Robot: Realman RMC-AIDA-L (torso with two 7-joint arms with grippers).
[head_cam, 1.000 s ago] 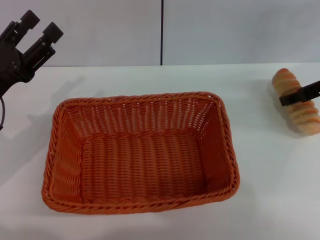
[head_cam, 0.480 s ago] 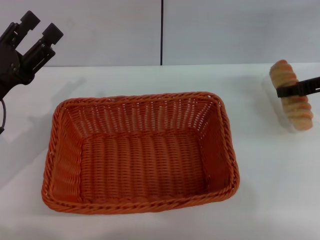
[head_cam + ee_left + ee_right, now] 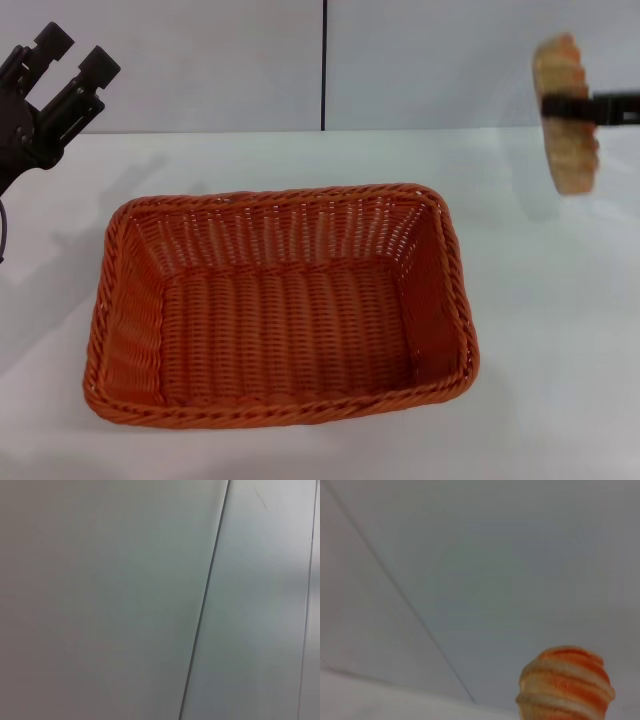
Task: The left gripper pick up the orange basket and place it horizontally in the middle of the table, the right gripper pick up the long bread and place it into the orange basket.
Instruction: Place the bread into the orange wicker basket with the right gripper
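Observation:
The orange basket (image 3: pixel 280 305) lies lengthwise across the middle of the white table (image 3: pixel 540 330), and nothing is inside it. My left gripper (image 3: pixel 62 55) hangs raised at the far left, up and away from the basket, its two fingers spread with nothing between them. At the far right the long bread (image 3: pixel 567 115) is lifted off the table, hanging nearly upright, with my right gripper (image 3: pixel 568 105) shut across its upper part. The right wrist view shows one striped end of the long bread (image 3: pixel 565 685) against the wall.
A pale wall with a dark vertical seam (image 3: pixel 324 65) stands behind the table. Bare tabletop lies right of the basket and along the front edge. The left wrist view shows only wall panels.
My right gripper has lifted the long bread off the table and swung it nearly upright. The left gripper has stayed in place. The basket has not moved.

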